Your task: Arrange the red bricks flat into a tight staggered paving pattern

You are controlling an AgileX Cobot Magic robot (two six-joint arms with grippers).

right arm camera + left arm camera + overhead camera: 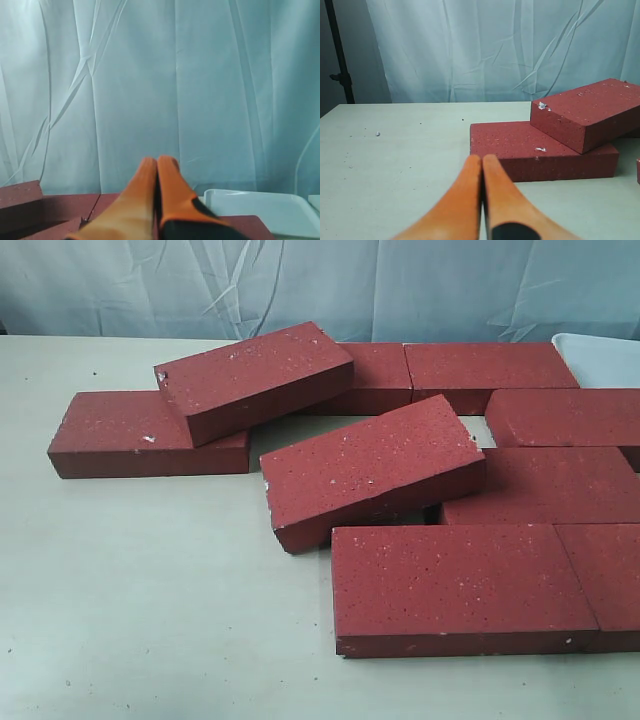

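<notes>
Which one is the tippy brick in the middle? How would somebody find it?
On the pale table, look at the front brick lying flat. Right behind its left end is the middle brick. It tilts, unlike its flat neighbours; the only other tilted brick sits farther back on the left.

The left gripper (481,159) points across the table (395,170), its orange fingers (462,195) pressed together with nothing between them. Just beyond the tips a brick (505,142) lies flat. A second brick (590,117) leans on it, tilted, one end resting on the flat one's top. Both bear white chips. A crumb (378,133) lies near the table's far edge, where a pale curtain (485,50) hangs and a black stand (340,65) rises by the corner
</notes>
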